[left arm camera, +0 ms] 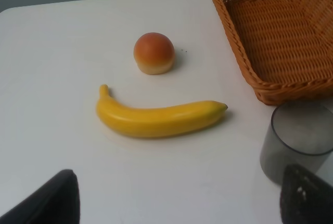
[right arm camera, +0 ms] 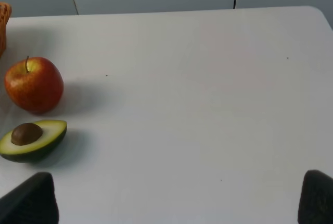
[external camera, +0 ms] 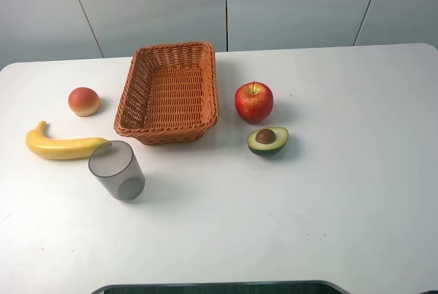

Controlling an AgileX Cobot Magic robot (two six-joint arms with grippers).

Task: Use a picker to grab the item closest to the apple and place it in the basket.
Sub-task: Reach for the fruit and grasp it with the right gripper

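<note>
Avocado half (external camera: 267, 140) is your target: it sits cut face up, pit showing, on the bench (external camera: 342, 191), close to the apple's (external camera: 254, 101) near side w/o touching it, and right of the basket (external camera: 213, 96). Both pincers are spread wide & empty: left pincer (left arm camera: 179, 200), right pincer (right arm camera: 171, 200). Neither shows in the high view. Risks, imo: the rounded skin may rock or slip out of the grip if you close off-centre. Come in from the far side and you'll likely nudge the apple, which could roll. Carry too low & you clip the basket rim. Count: 1 avocado half, 1 apple, 1 basket, 1 banana (external camera: 65, 145), 1 grey cup (external camera: 116, 169), 1 bun-like item (external camera: 84, 101), 2 pincers.
</note>
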